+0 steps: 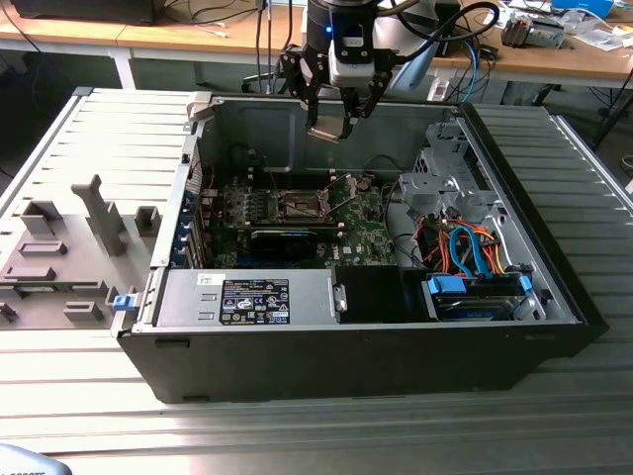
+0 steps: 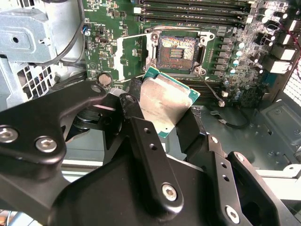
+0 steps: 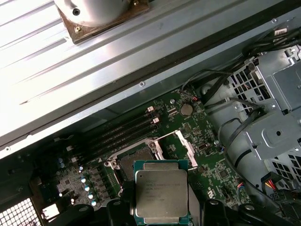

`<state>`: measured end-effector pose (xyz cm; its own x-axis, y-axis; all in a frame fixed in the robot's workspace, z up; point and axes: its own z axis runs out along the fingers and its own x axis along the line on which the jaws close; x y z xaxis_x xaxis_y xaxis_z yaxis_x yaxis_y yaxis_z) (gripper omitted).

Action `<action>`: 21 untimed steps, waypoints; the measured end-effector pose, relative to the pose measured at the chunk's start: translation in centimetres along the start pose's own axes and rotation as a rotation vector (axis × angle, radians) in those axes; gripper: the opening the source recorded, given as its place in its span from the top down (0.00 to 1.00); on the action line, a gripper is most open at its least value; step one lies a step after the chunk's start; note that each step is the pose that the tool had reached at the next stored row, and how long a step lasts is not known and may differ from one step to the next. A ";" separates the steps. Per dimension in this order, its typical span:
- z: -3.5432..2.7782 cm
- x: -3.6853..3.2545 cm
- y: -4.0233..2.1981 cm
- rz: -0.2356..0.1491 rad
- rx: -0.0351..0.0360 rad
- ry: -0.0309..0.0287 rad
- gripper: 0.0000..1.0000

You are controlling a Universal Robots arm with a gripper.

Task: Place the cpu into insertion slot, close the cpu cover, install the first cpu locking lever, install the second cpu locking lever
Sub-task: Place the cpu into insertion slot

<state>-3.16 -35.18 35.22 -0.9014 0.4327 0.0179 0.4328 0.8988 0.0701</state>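
Note:
My gripper (image 1: pixel 329 127) hangs above the open computer case (image 1: pixel 554 287), shut on the cpu (image 1: pixel 324 132). The cpu is a flat square chip with a pale metal face (image 2: pixel 167 101) and a green edge, and it sits tilted between the black fingers (image 2: pixel 136 106). In the first wrist view the cpu (image 3: pixel 161 193) is just in front of the insertion slot (image 3: pixel 131 162). The insertion slot (image 2: pixel 178 49) lies bare on the green motherboard, dark centre exposed. The cpu cover (image 2: pixel 128 56), a thin silver frame, is swung open beside the slot, and it also appears in the first wrist view (image 3: pixel 182 147).
Memory slots (image 2: pixel 197 7) run along one side of the socket. A black expansion card (image 1: pixel 287 240) lies in front of it. A metal drive cage (image 1: pixel 450 173) with orange and blue cables (image 1: pixel 470 252) is at the exterior view's right, and a grey fixture tray (image 1: pixel 69 257) at its left.

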 end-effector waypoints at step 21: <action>0.06 0.00 -0.01 0.034 -0.0005 -0.0024 0.45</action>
<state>-3.16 -35.18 35.16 -0.8862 0.4630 0.0178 0.4630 0.8836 0.0700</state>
